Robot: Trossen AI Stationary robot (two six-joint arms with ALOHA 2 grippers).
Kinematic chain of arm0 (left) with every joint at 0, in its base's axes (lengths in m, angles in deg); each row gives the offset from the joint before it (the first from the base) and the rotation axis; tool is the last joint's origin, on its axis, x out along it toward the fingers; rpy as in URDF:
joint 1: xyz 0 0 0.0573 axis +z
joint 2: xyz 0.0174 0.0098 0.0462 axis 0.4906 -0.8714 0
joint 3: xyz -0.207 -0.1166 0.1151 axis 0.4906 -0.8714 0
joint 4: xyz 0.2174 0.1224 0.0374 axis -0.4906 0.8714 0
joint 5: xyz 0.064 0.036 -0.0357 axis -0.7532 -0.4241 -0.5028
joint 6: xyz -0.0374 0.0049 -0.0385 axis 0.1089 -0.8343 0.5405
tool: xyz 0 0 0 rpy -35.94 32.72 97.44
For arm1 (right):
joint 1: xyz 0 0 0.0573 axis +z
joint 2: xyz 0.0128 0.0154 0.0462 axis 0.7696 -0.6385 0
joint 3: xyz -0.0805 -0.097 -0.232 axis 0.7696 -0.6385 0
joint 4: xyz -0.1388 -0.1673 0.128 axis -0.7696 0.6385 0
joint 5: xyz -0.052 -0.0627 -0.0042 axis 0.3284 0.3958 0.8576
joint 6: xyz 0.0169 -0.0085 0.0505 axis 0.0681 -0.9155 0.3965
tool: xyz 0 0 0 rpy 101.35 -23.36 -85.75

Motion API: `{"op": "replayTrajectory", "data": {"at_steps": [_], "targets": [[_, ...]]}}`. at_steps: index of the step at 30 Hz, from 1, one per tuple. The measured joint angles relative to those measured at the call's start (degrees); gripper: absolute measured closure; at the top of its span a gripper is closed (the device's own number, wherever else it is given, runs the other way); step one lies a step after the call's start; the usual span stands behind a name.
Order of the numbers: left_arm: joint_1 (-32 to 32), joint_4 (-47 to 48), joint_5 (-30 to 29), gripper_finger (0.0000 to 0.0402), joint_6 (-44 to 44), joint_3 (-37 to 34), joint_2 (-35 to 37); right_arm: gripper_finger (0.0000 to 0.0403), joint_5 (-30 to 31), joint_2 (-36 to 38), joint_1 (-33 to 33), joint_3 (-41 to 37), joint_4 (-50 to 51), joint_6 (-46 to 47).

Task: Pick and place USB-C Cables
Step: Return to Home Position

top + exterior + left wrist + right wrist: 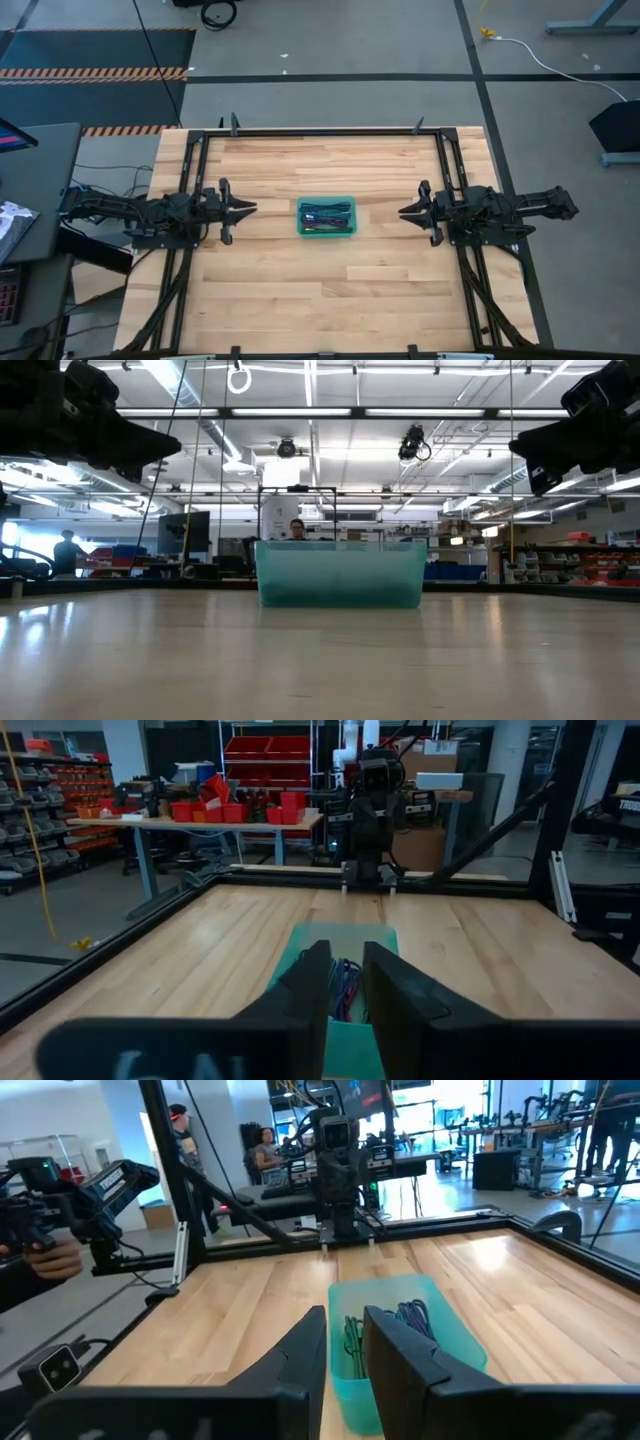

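Dark fingers (300, 1005) of the left gripper (347, 958) are seen closest, parted by a narrow gap and released, with nothing gripped between them. Straight ahead of these jaws, well apart from their tips, the teal tray (382, 935) is set on the wooden table (200, 950), and the USB-C cables (345, 988) are bundled inside it. The right gripper (345, 1320) is likewise released, its jaws slightly apart and empty. The same tray (450, 1335) lies directly in front of them, and a green bundle (352, 1342) and a blue-purple bundle (413, 1318) can be made out within its walls. From above, the tray (300, 218) is shown midway between the two pairs of jaws, which are pointed at it from opposite sides and kept well clear of it. At table height, both arms are held higher than the tray's rim.
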Motion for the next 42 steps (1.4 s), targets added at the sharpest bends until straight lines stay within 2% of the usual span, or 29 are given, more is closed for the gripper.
{"op": "replayTrajectory", "data": {"at_steps": [4,7,15,23,42], "targets": [[0.02,0.00,0.54,0.0387,-0.11,0.00,0.00,0.0364,0.42,0.01,0.00,0.00,0.00,-0.02],[0.02,0.00,0.68,0.0392,-0.13,0.00,0.00,0.0395,0.67,0.02,0.00,0.00,-0.02,-1.21],[0.02,0.00,0.68,0.0391,0.03,0.00,0.00,0.0398,1.01,0.00,0.00,0.00,-0.21,-1.53],[0.02,0.00,0.66,0.0370,0.07,-0.02,0.00,0.0381,1.01,0.00,0.00,0.00,-0.47,-1.53],[0.03,0.00,0.66,0.0373,0.09,-0.02,0.00,0.0380,0.98,0.00,0.00,0.00,-0.46,-1.53]]}}
